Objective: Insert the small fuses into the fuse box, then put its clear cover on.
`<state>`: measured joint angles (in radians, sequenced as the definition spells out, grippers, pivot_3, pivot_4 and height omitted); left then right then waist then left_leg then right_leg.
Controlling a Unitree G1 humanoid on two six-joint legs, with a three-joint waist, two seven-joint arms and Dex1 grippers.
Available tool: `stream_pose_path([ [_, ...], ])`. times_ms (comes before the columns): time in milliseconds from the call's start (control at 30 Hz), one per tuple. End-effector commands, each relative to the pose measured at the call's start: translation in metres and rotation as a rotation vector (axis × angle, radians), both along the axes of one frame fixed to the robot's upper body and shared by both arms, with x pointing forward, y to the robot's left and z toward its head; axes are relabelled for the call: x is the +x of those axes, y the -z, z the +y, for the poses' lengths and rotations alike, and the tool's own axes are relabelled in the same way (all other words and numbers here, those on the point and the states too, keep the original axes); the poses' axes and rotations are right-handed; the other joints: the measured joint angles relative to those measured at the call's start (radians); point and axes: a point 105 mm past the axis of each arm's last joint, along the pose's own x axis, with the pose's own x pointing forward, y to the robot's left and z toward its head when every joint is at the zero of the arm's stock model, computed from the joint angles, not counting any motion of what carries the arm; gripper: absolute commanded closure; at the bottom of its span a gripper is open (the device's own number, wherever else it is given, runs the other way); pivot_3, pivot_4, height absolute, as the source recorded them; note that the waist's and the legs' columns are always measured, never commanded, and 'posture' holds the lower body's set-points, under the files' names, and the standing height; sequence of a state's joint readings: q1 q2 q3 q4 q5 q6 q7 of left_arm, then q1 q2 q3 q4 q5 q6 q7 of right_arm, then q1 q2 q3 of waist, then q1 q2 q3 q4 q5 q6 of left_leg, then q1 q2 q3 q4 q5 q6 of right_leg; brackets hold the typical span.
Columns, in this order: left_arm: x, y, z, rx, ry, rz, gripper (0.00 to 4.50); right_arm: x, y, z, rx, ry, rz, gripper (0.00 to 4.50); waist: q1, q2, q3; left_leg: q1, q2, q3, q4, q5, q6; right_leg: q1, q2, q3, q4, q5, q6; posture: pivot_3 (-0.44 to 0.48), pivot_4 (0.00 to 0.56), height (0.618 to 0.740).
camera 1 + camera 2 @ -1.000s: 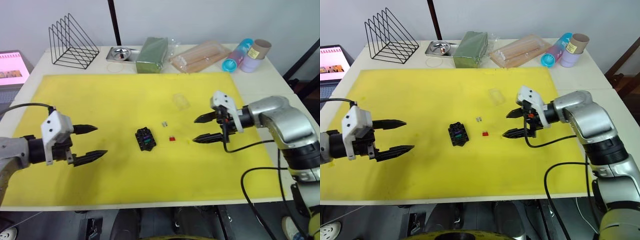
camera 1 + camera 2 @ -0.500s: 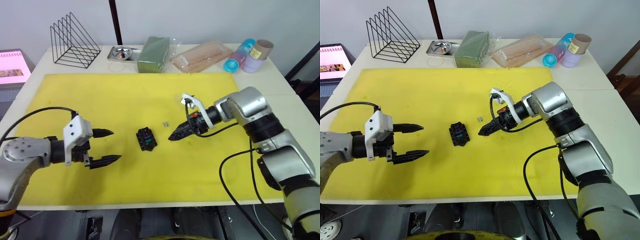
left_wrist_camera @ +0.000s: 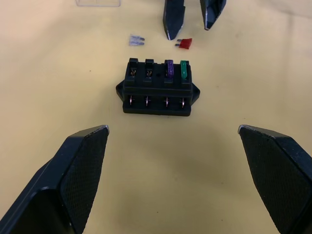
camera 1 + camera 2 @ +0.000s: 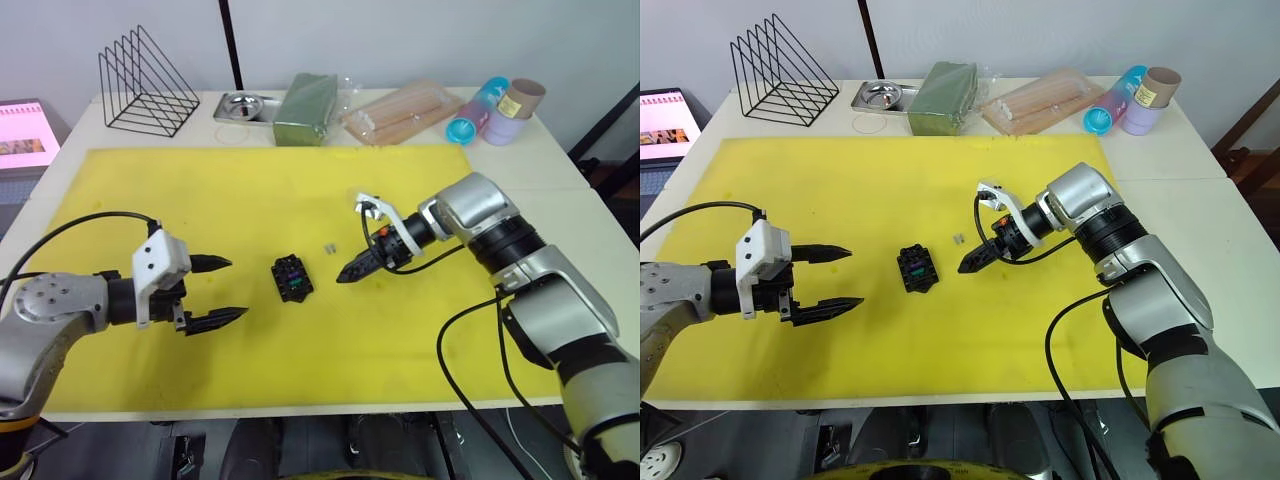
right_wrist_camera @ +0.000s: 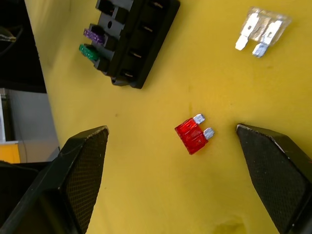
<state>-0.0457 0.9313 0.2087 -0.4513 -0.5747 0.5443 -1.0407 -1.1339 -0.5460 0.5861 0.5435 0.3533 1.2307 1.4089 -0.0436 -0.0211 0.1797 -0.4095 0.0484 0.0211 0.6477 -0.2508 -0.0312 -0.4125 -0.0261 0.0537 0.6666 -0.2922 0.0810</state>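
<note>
The black fuse box point(image 4: 291, 277) sits mid-mat with a purple fuse point(image 3: 169, 67) and a green fuse point(image 3: 184, 68) standing in its slots. Just right of it, a red fuse point(image 5: 194, 135) lies flat on the mat between the fingers of my open right gripper point(image 4: 345, 273), untouched. A greyish fuse point(image 4: 330, 245) lies slightly farther back. An edge of the clear cover point(image 3: 97, 2) shows beyond the fuses. My left gripper point(image 4: 238, 288) hovers open and empty, left of the fuse box and pointing at it.
A yellow mat point(image 4: 300, 380) covers the table. Along the back edge stand a wire rack point(image 4: 145, 80), a metal tray point(image 4: 240, 105), a green packet point(image 4: 305, 108), a bag of sticks point(image 4: 405, 112) and tubes point(image 4: 478, 110). A screen point(image 4: 25, 135) sits far left.
My right gripper has swung left and down from open mat to straddle the red fuse. My left gripper has moved right, closer to the fuse box. Both stay open.
</note>
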Motion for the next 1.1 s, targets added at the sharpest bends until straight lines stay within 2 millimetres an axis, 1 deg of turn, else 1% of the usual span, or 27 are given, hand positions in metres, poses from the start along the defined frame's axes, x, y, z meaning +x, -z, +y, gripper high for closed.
stream_pose_path([
  [33,0.001,-0.004,-0.002,0.009,0.012,-0.038,0.0,-0.005,0.003,-0.001,-0.001,-0.01,0.044,0.04,0.0,0.0,0.0,0.0,0.0,0.0,0.0,0.0,0.0,0.0,0.0,0.0,0.0,0.0,0.0,0.0,0.15,0.74],
  [467,0.003,-0.002,-0.001,0.015,0.006,-0.054,0.0,-0.007,0.006,0.011,0.042,0.019,0.132,0.04,-0.001,0.0,0.0,0.0,0.0,0.0,0.0,0.0,0.0,0.0,0.0,0.0,0.0,0.0,0.0,0.0,0.15,0.74],
  [567,0.004,-0.003,-0.001,0.016,0.004,-0.059,0.0,-0.005,0.004,0.012,0.053,0.031,0.134,0.61,-0.002,0.0,0.0,0.0,0.0,0.0,0.0,0.0,0.0,0.0,0.001,0.0,0.0,0.0,0.0,0.0,0.15,0.74],
  [667,0.004,-0.003,-0.001,0.016,0.002,-0.062,0.0,-0.002,0.003,0.013,0.057,0.051,0.14,1.58,-0.002,0.0,0.0,0.0,0.0,0.0,-0.001,0.0,0.0,0.0,0.001,0.0,0.0,0.0,0.0,0.0,0.15,0.74],
  [900,0.005,-0.003,-0.001,0.013,-0.003,-0.071,0.0,0.002,0.005,0.015,0.06,0.076,0.153,1.58,-0.003,0.0,0.0,0.0,0.0,0.0,-0.001,0.0,0.0,0.0,0.001,0.0,0.0,0.0,0.0,0.0,0.15,0.74],
  [1100,0.006,-0.003,-0.002,0.012,-0.007,-0.077,0.0,0.012,0.004,0.012,0.061,0.122,0.149,1.58,-0.005,0.0,0.0,0.0,0.0,0.0,0.0,0.0,0.0,0.0,0.001,0.0,0.001,0.0,0.0,0.0,0.15,0.74],
])
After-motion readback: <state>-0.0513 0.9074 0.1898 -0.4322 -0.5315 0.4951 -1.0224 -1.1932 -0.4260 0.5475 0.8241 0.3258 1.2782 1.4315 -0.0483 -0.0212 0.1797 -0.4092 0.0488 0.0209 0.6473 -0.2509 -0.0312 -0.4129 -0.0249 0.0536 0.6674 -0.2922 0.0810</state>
